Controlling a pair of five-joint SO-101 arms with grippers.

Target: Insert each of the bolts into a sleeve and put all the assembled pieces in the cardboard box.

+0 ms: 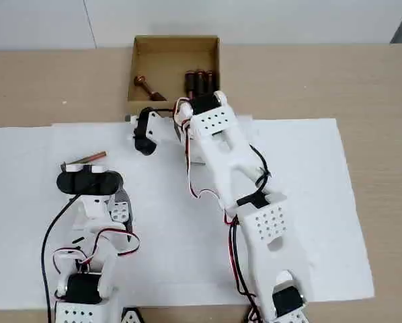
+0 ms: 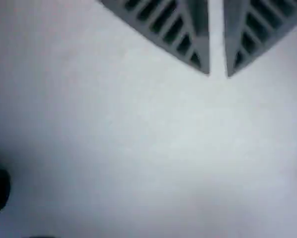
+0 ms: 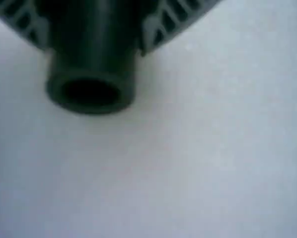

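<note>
Step in hand (my judgement): put the piece in the right gripper [image 3: 94,34] into the cardboard box.

How to do it well:
- The left gripper [image 2: 216,59] stays idle.
- The right gripper carries the piece over the box wall.
- Clear the wall before moving in, then lower slowly. A low pass could catch the wall, or lever the sleeve out of the grip.

Right jaws: clenched on the sleeve, a finger on either side of its body. The open mouth sticks out past the fingertips and the bore looks empty. The sleeve hangs over the paper [image 1: 308,175]; I cannot tell whether it touches.

Left jaws: nearly together, only a thin slit between them and nothing in it. They sit low over bare paper.

Outward:
- The bolt lies flat on the paper just beyond the left gripper, apart from it, with no sleeve on it.
- The right gripper sits at the paper's far edge, just short of the box [image 1: 167,60].
- The box stands on the table [image 1: 362,81] and holds assembled pieces [image 1: 197,82]: three side by side, and one apart from them.
</note>
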